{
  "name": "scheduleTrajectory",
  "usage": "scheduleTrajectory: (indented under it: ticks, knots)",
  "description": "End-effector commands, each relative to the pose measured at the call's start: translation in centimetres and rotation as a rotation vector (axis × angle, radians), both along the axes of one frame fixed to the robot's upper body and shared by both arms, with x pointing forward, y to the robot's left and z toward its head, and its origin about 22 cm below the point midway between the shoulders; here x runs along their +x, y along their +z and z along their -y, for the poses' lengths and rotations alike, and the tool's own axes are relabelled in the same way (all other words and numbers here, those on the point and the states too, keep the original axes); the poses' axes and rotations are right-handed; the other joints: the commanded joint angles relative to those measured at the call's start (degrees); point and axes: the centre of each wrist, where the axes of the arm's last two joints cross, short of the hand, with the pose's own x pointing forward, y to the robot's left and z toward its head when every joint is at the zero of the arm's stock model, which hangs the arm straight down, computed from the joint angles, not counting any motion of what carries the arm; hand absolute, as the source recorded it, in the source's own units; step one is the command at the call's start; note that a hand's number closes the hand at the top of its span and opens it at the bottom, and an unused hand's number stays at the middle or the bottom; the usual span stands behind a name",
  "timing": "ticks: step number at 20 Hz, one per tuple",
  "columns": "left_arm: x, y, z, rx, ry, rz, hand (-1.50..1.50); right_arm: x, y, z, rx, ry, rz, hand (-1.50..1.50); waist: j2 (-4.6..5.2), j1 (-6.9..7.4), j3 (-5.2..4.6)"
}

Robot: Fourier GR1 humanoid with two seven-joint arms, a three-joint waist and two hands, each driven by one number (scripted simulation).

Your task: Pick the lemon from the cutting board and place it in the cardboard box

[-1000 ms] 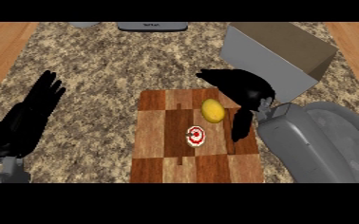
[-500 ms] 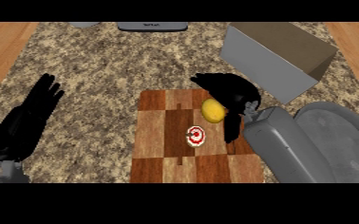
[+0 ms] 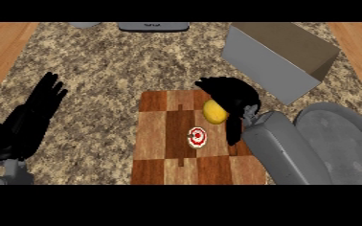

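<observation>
Fingers (image 3: 214, 84) of the right hand (image 3: 233, 98) curl over the lemon (image 3: 213, 113), with the thumb down at its four o'clock, closing round it at the cutting board's (image 3: 163, 143) one o'clock corner. The cardboard box (image 3: 276, 60) sits at the lemon's two o'clock. The left hand (image 3: 32, 119), out at nine o'clock, rests with its fingers straight.

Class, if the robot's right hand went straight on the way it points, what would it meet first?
The oval yellow lemon on the wooden cutting board, probably; the right hand curls round it.
</observation>
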Motion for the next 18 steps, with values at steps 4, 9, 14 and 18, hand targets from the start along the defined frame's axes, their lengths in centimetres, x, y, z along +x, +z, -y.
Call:
scheduleTrajectory:
  ticks: [4, 9, 14, 18]
  knots:
    - [-0.6, -0.6, -0.2, -0.003, -0.005, -0.012, 0.0, 0.0, -1.8, 0.0, -0.01, -0.001, -0.022, -1.5, 0.01, 0.09, 0.0]
    - [0.4, 0.4, 0.3, 0.016, 0.008, 0.007, 0.0, 1.4, -2.3, -0.6, -0.056, 0.013, -0.058, -1.5, 0.03, 0.08, 0.0]
    - [-0.3, 0.1, 0.1, 0.01, 0.007, -0.008, 0.0, 2.2, -4.7, -0.2, -0.076, -0.003, -0.049, -1.5, 0.08, 0.34, 0.01]
    - [0.1, 0.9, 0.0, 0.006, -0.008, -0.003, 0.0, 2.0, -4.0, -2.2, -0.07, -0.004, -0.04, -1.5, 0.01, 0.16, 0.01]
